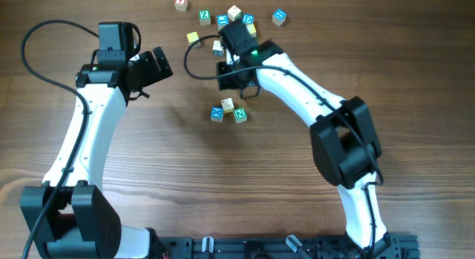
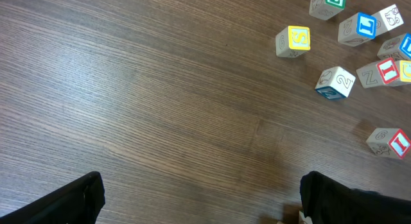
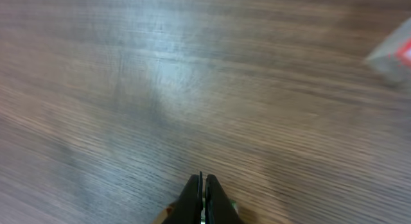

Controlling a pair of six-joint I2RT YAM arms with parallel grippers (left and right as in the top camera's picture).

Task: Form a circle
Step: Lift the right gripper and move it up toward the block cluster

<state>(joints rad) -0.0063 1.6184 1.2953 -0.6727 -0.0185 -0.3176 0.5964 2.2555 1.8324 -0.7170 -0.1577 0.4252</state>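
Note:
Three small letter cubes stand tight together in an open arc, not a closed circle: a blue-faced one [image 1: 217,113], a cream one [image 1: 227,104] and a green-faced one [image 1: 240,116]. My right gripper [image 1: 240,88] hovers just beyond them, toward the far scatter. In the blurred right wrist view the right gripper [image 3: 202,184] is shut, finger against finger, with nothing between. Slivers of cube colour peek out beneath it at the bottom edge. My left gripper [image 1: 163,64] is to the left, apart from all cubes. The left wrist view shows the left gripper [image 2: 202,201] open over bare wood.
Loose letter cubes lie scattered at the far side, among them a red-faced one [image 1: 181,2], a green one [image 1: 204,15], a yellow one [image 1: 193,38] and a blue one [image 1: 279,17]. In the left wrist view a yellow S cube [image 2: 293,41] and a red-faced cube [image 2: 390,142] lie at the right.

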